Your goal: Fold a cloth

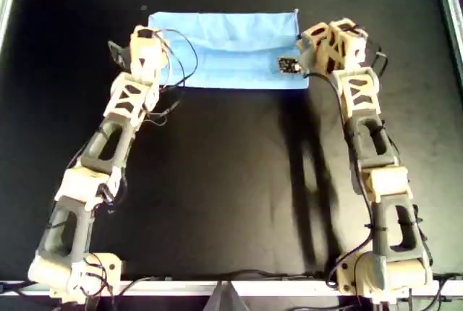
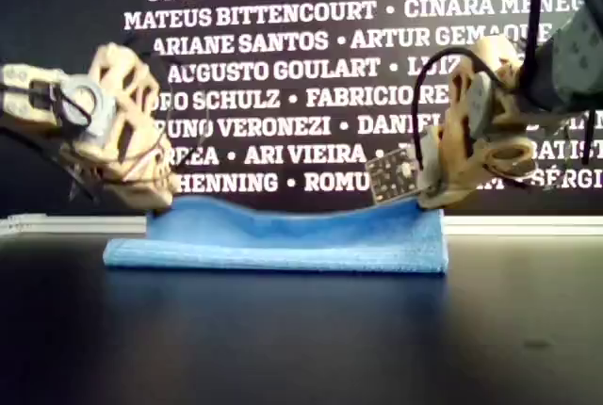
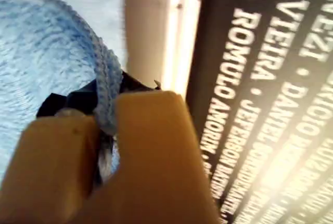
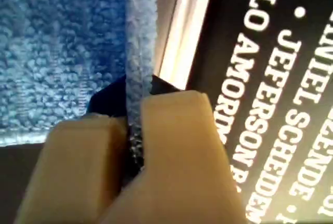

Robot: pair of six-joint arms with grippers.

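Each claw, left (image 1: 145, 42) and right (image 1: 309, 45), pinches an edge of the cloth (image 1: 231, 54), folded once on the worktop (image 1: 231, 181). Uneven release could skew the upper layer; the thin hem may slip early.

White names like "ARIANE SANTOS" on backdrop (image 2: 283, 66)

This looks like a robotics lab or demo stand. A black bench (image 1: 231, 181) with a pale metal rim (image 1: 451, 29) carries two arms, and behind it a dark wall banner (image 2: 311, 47) lists people's names in white capitals, like credits.
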